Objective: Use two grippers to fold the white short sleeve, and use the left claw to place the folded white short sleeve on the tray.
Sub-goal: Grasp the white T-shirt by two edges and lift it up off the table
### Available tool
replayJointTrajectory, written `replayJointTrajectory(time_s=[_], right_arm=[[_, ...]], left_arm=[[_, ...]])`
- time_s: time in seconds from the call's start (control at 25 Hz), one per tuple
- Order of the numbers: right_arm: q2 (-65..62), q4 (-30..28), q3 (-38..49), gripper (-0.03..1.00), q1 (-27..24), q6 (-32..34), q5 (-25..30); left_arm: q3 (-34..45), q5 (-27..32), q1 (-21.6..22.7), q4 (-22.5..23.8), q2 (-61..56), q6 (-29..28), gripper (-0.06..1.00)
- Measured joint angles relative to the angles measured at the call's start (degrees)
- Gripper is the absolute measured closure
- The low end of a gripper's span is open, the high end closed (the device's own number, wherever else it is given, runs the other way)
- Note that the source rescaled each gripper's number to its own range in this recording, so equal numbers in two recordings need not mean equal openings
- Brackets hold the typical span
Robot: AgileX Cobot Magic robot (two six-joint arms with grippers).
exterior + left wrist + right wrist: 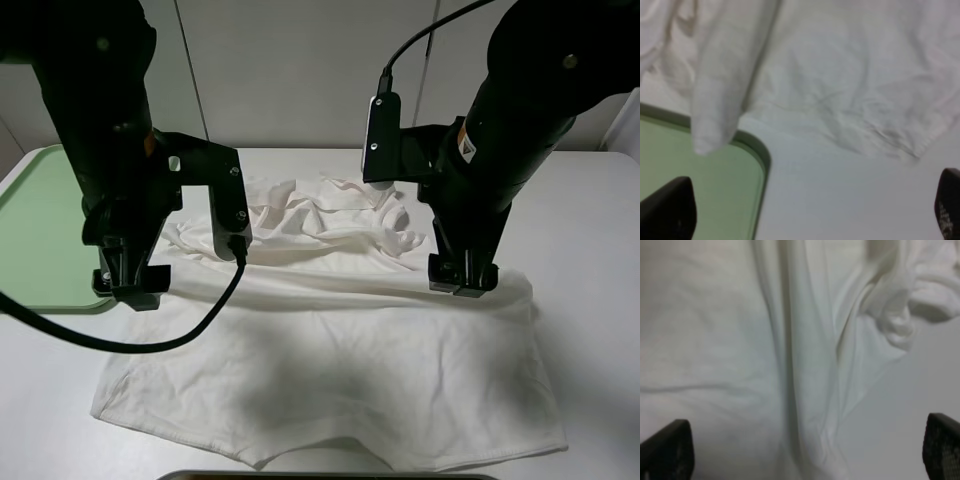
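The overhead shot was bright and even, with light seemingly from above. The white short sleeve (pixel 330 370) had big soft grey shadows across its middle, no hard edges. The table (pixel 590 200) ran close to blown out, no real glare though. The left claw (pixel 130 290) and right claw (pixel 462 282) came out near-solid black with barely any detail.

Both wrist cams were way softer. The left one was blurry all over, its fingertips (pixel 667 212) just smudges. The right one was dimmer and greyish, with mushy folds and fuzzy fingertips (pixel 665 452).
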Motion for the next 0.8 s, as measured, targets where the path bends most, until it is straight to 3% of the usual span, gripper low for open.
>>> replayJointTrajectory(time_s=[0.24, 0.36, 0.4, 0.8], right_arm=[[2.94, -0.20, 1.29, -0.03, -3.02, -2.97, -2.57], [4.32, -0.53, 3.36, -0.03, -6.09, -5.77, -6.06], [5.24, -0.64, 5.56, -0.03, -8.41, -9.60, -8.62], [10.48, -0.46, 9.58, -0.03, -16.16, -19.71, -17.44]], left_arm=[[-0.05, -5.28, 2.88, 1.86, 3.17, 2.13, 0.00], [-0.05, -6.34, 3.38, 2.38, 3.69, 2.82, 0.00], [-0.05, -9.05, 3.89, 2.58, 3.69, 4.30, 0.00], [-0.06, -11.49, 5.69, 2.61, 4.99, 4.85, 0.00]])
